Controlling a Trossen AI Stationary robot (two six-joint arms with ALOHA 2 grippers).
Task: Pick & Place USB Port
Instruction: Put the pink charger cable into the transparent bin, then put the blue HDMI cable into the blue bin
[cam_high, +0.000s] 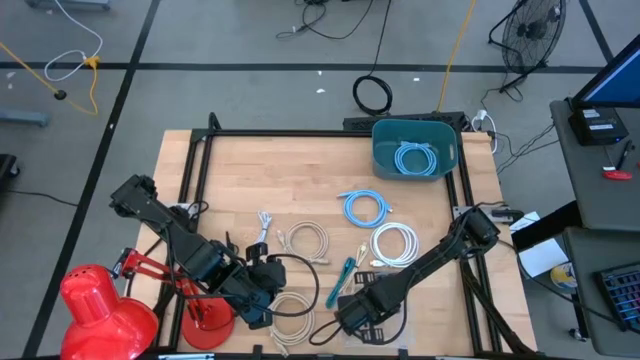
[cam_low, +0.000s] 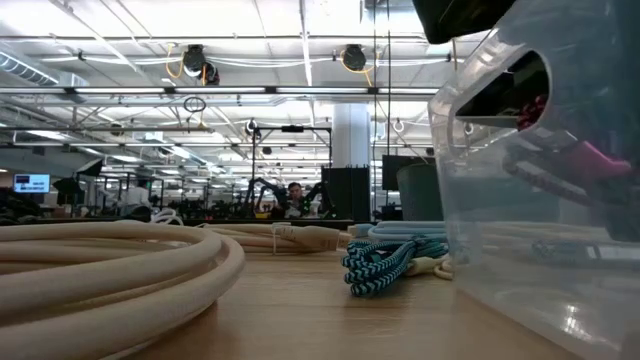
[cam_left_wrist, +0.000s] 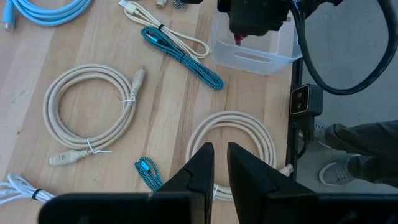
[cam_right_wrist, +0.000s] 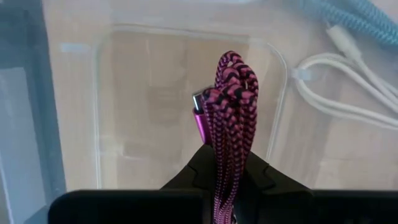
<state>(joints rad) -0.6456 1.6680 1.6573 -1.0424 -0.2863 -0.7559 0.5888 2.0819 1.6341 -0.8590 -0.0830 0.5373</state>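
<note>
Desk (cam_high: 240, 170), pale wood in a black frame, cables all over it. Teal bin (cam_high: 414, 147) at about 1 o'clock on the desk with a light-blue coil inside. Clear tub (cam_right_wrist: 186, 106) at roughly 6 o'clock, near the front edge; it looks empty, bare desk showing through its floor.

Right arm reaches in from 3 o'clock, its right hand (cam_right_wrist: 225, 163) directly over the clear tub. Hand is clenched on the magenta braided cable (cam_right_wrist: 229, 118), fingers pinching the bundle low down. The bundle's long axis runs out past the fingertips toward the tub floor, with the metal plug tip poking out on one side of the folded strands. So the task's thing is in the right hand, above the tub's middle, not yet lying in it.

Left arm comes from 9 o'clock; left hand (cam_left_wrist: 215, 163) hovers over a cream coil (cam_left_wrist: 233, 149) at about 7 o'clock, fingers nearly together with a narrow gap, gripping nothing.

Loose stuff: another cream coil (cam_left_wrist: 87, 109), a white coil (cam_high: 394, 243), a light-blue coil (cam_high: 366, 208), a teal braided cable (cam_left_wrist: 180, 56) just beside the tub.

Judgement: right hand is the one placed to finish; the drop is straight down, tub squarely beneath, release looks like the next step.
</note>
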